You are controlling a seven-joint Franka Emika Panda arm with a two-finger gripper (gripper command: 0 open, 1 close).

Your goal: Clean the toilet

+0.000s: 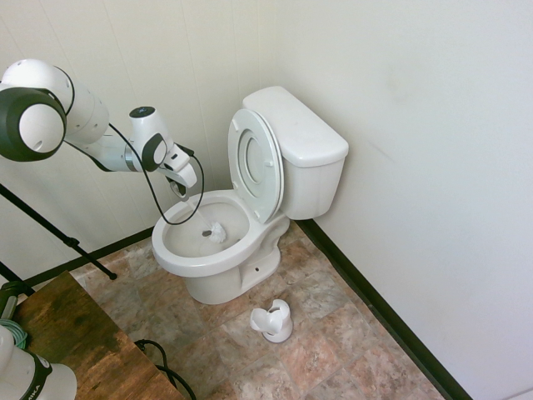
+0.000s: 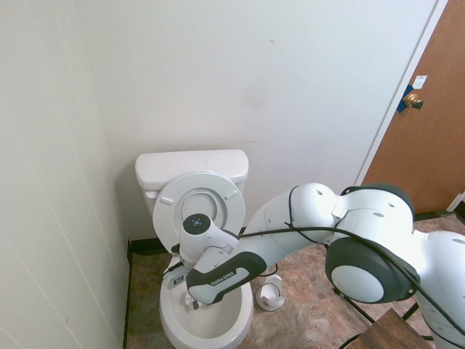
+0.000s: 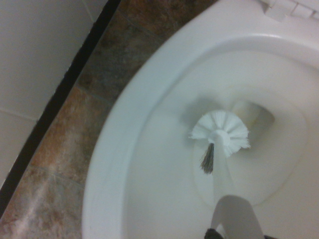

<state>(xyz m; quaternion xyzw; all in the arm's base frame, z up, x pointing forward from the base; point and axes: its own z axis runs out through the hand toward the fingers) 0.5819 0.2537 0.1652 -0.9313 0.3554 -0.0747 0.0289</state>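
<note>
First exterior view: our tool [image 1: 185, 188] clamps the light, stiff brush [image 1: 216, 231] by its handle inside the heavy, slippery toilet [image 1: 179, 257].

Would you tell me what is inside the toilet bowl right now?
Inside the toilet bowl is a white brush, bristle head down near the drain, its handle rising to the shut gripper. The drain opening is partly covered by the brush head.
</note>
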